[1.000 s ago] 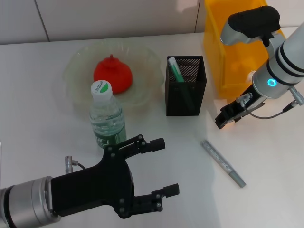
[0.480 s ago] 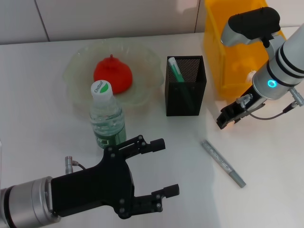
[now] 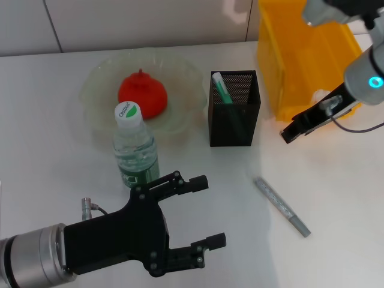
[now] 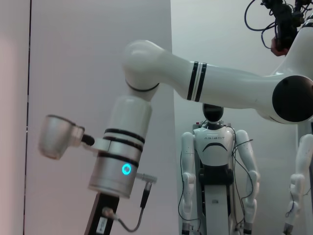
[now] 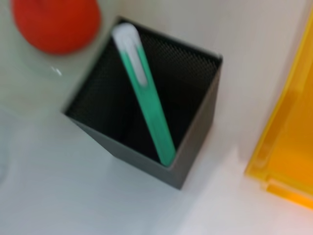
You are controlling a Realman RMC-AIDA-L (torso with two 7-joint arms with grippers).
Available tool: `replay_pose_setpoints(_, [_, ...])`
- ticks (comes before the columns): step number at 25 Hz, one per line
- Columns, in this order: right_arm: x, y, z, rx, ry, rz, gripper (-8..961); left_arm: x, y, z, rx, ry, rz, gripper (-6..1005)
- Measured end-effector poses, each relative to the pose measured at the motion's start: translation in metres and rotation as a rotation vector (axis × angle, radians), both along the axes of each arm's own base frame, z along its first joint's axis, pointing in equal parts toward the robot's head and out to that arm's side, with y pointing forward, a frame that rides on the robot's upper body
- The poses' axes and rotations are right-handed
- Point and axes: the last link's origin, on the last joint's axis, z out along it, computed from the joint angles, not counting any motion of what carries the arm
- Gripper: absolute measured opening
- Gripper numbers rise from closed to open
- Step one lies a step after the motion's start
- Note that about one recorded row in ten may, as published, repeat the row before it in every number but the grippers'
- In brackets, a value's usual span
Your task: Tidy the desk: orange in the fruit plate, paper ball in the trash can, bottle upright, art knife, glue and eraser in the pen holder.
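Note:
The orange [image 3: 142, 94] lies in the glass fruit plate [image 3: 96, 84]; it also shows in the right wrist view [image 5: 54, 22]. The bottle [image 3: 135, 147] stands upright in front of the plate. The black mesh pen holder [image 3: 235, 120] holds a green-and-white stick-shaped item [image 3: 221, 87], also seen in the right wrist view [image 5: 146, 98]. A grey stick-shaped item [image 3: 282, 206] lies on the table. My left gripper [image 3: 213, 210] is open and empty, in front of the bottle. My right gripper [image 3: 297, 131] hangs above the table by the yellow trash can [image 3: 300, 54]. A white paper ball shows by my right gripper; no eraser shows.
The yellow trash can stands at the back right, close to the pen holder [image 5: 195, 161], and shows in the right wrist view [image 5: 288, 137]. The left wrist view shows my right arm [image 4: 122, 161] and the room behind. The white table [image 3: 336, 198] runs to the right of the grey item.
My right arm has risen. The left arm and the things on the table have not moved.

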Motion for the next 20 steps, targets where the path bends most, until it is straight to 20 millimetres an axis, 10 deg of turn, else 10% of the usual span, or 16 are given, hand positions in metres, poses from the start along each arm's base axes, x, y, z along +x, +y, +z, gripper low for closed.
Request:
replay_pose_setpoints(10, [-0.034,-0.020,0.050,0.098,0.084,0.110,385,0.001,0.001,0.001,0.002,-0.007,-0.005,785])
replay_pose_setpoints(20, [-0.057,0.010,0.038,0.100,0.122,0.181,386,0.002,0.001,0.003,0.004,-0.013,-0.009,785])
